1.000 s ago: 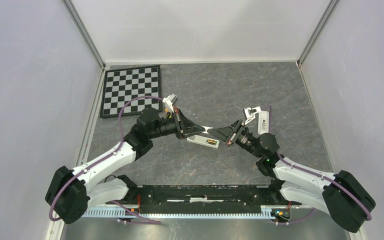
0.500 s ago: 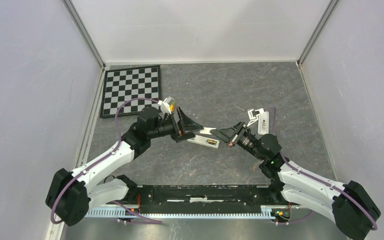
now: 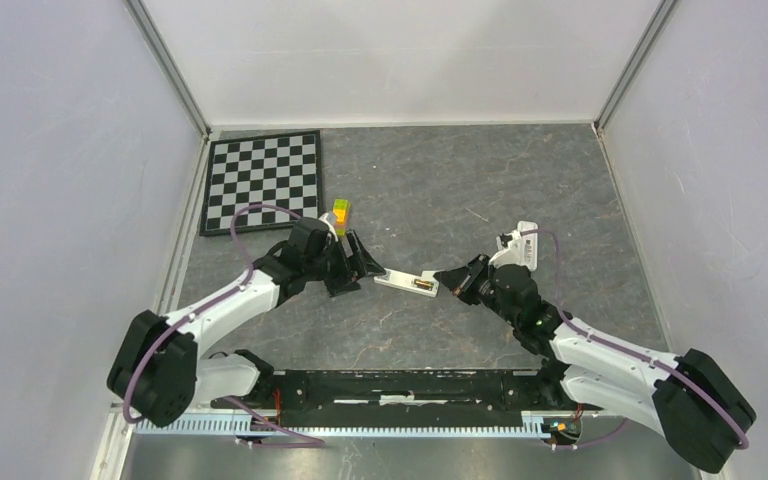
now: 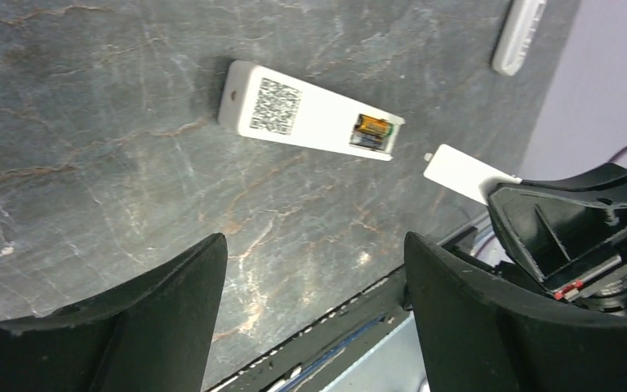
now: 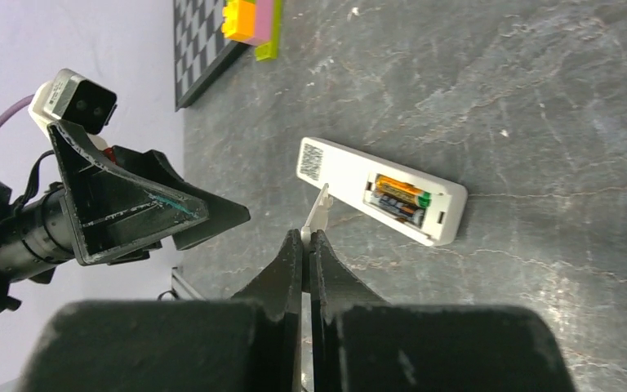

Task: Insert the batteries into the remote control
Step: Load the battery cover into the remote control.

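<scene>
The white remote control (image 3: 405,282) lies back-up on the table, its compartment open. Two batteries (image 5: 400,196) with gold ends sit inside it, also in the left wrist view (image 4: 373,131). My right gripper (image 5: 306,237) is shut on a thin white cover plate (image 5: 320,208), held edge-on just above the remote's (image 5: 351,175) near side. From above, that gripper (image 3: 444,278) is at the remote's right end. My left gripper (image 3: 365,268) stands open and holds nothing, just left of the remote (image 4: 294,114), its jaws wide apart (image 4: 314,245).
A second white remote (image 3: 525,245) lies behind the right arm. A checkerboard (image 3: 263,180) lies at the back left, with a yellow-green block (image 3: 341,212) by its near right corner. The black base rail (image 3: 410,385) runs along the near edge.
The left gripper opened, let go of the white cover plate and drew back to the left. The right gripper closed on the plate and carried it down to the remote's right end.
</scene>
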You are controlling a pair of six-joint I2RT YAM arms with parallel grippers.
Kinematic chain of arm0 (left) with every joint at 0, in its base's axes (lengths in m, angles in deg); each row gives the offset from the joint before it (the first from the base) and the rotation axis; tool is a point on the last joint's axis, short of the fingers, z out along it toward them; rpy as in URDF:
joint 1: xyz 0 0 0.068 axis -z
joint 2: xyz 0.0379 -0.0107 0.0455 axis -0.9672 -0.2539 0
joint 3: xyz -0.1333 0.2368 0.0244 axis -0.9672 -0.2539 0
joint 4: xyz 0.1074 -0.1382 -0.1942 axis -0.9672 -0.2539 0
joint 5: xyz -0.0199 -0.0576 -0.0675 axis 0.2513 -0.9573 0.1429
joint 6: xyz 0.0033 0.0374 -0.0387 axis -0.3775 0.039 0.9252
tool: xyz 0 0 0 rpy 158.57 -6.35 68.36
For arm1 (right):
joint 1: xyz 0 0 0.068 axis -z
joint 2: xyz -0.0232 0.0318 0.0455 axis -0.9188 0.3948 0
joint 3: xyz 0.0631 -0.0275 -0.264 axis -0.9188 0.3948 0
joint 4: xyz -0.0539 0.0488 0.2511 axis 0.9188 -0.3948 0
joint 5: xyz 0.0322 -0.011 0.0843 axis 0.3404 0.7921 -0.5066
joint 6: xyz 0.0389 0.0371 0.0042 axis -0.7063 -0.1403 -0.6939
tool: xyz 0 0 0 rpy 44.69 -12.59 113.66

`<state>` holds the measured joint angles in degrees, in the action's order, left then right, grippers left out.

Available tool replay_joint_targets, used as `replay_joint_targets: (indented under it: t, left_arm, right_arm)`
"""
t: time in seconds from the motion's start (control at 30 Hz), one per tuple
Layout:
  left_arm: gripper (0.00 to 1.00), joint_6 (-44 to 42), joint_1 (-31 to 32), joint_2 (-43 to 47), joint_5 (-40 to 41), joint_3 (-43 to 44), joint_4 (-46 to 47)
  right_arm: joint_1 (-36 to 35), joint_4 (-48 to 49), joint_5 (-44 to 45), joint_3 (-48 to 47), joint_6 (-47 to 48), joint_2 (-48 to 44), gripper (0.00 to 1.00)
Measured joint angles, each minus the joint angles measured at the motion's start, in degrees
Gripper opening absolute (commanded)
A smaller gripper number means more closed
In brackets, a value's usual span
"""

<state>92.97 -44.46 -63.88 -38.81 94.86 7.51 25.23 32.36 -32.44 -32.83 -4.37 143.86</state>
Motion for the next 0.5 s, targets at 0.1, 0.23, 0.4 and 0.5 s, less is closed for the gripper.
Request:
replay_joint_targets:
  t: [0.1,0.23,0.4,0.5]
  left_arm:
    - [0.76,-1.2,0.0,-2.6,0.4,0.0,0.0]
    - [0.72,-2.3,0.0,-5.2,0.6,0.0,0.5]
    - [0.69,-3.0,0.0,-7.6,0.6,0.0,1.5]
    - [0.68,-3.4,0.0,-8.9,0.6,0.0,2.1]
  right_arm:
    - [0.0,0.4,1.1,0.4,0.0,2.2,0.00]
    - [0.0,2.1,0.9,0.5,-0.2,6.0,0.00]
    - [0.0,4.1,0.6,0.5,-0.6,9.6,0.00]
    - [0.0,5.8,0.3,0.5,-0.9,11.3,0.00]
